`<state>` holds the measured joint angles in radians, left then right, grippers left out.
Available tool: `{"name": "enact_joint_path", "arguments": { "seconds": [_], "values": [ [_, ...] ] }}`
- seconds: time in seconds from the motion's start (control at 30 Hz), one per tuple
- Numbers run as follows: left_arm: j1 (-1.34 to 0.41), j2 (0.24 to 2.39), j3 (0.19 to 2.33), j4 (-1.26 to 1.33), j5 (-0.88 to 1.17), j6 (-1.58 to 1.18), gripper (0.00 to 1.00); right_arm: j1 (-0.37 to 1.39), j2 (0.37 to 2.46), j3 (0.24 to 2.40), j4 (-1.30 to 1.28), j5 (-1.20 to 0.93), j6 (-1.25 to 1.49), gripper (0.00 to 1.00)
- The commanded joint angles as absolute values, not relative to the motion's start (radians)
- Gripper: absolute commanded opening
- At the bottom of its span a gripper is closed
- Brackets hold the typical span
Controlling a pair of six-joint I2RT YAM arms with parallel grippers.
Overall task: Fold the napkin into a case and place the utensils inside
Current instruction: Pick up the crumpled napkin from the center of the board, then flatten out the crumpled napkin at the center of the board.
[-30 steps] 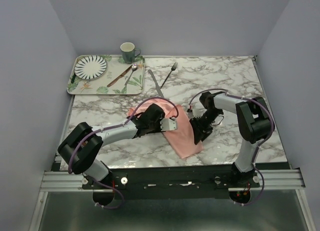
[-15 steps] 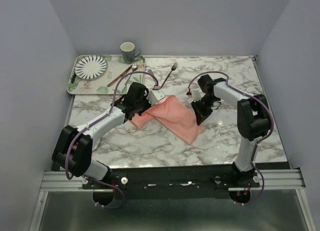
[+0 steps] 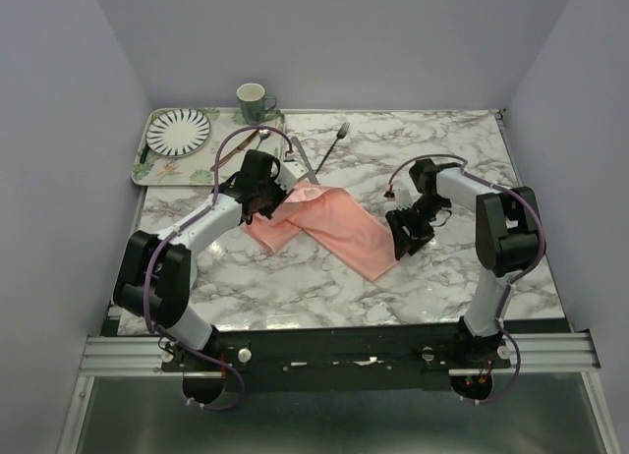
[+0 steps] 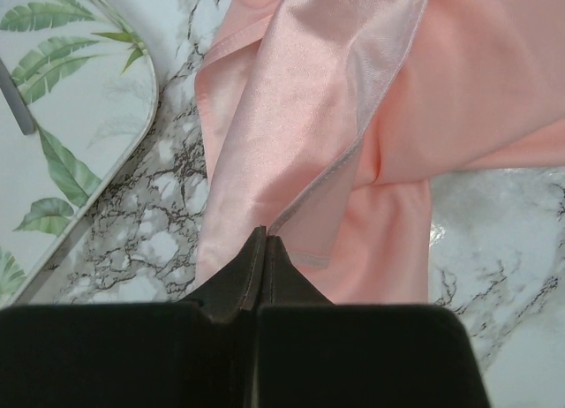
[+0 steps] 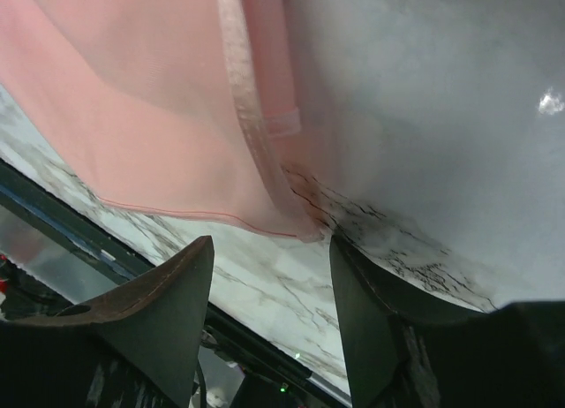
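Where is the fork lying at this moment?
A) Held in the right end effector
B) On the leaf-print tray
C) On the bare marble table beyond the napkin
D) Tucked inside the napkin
C: the fork lies on the bare marble of the table, beyond the napkin and to the right of the tray.
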<state>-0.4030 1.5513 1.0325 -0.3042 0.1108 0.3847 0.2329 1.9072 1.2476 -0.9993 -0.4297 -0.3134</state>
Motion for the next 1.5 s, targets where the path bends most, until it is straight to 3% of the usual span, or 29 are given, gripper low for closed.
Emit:
{"name": "enact_joint_path", "arguments": {
  "seconds": [0.0, 0.33, 0.53, 0.7, 1.07, 1.47],
  "values": [
    [-0.388, 1.568, 1.057, -0.328, 0.163, 0.359, 0.00, 0.206, 1.898, 1.226, -0.989, -0.476, -0.307, 0.63],
    [-0.384, 1.565, 1.061, -0.336, 0.187, 0.341, 0.00, 0.203, 1.954, 1.243, -0.989, -0.558, -0.285, 0.59],
    [-0.376, 1.559, 1.072, -0.344, 0.195, 0.330, 0.00, 0.186, 1.938, 1.255, -0.986, -0.552, -0.276, 0.35],
    [-0.357, 1.551, 1.103, -0.365, 0.212, 0.311, 0.00, 0.163, 1.888, 1.270, -0.992, -0.542, -0.275, 0.02],
    [-0.284, 1.411, 1.324, -0.541, 0.296, 0.269, 0.00, 0.155, 1.649, 1.406, -1.071, -0.396, -0.365, 0.01],
    [-0.244, 1.155, 1.502, -0.630, 0.291, 0.224, 0.00, 0.158, 1.418, 1.816, -1.207, -0.320, -0.492, 0.00]
  ]
}}
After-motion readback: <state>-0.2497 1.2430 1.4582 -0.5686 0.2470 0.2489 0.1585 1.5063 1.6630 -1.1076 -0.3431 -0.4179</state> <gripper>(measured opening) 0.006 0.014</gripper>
